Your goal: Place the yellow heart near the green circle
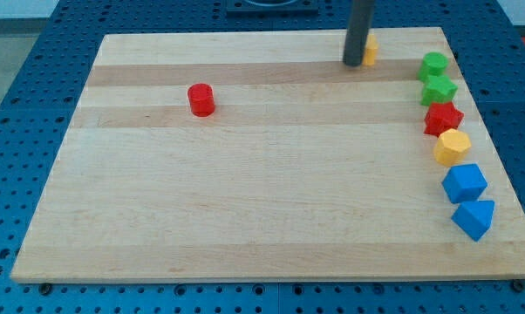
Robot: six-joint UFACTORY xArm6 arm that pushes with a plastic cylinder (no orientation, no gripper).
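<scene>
Wooden board [262,201] is lying on a blue perforated table [18,105], and I am working over it as a single dark rod; I am carrying no fingers, so nothing is spreading or pinching. My tip [353,64] is resting near the view's top edge of the board, right of centre. Yellow block [370,49] is sitting just beside my tip on its right, mostly hiding behind the rod, so I cannot tell its shape or whether we are touching.

Down the view's right edge, a column of blocks is running top to bottom: green circle [434,64], then a green star-like block [439,90] touching it, then a red star-like block [443,119], a yellow hexagon [453,147], a blue block [465,183] and a blue triangle-like block [474,218]. Each one is sitting close against its neighbour.

Yellow block by my tip is sitting to the left of the green circle, slightly higher in the view, with bare wood showing between them. Red cylinder [201,99] is standing alone, well apart, in the board's upper left.
</scene>
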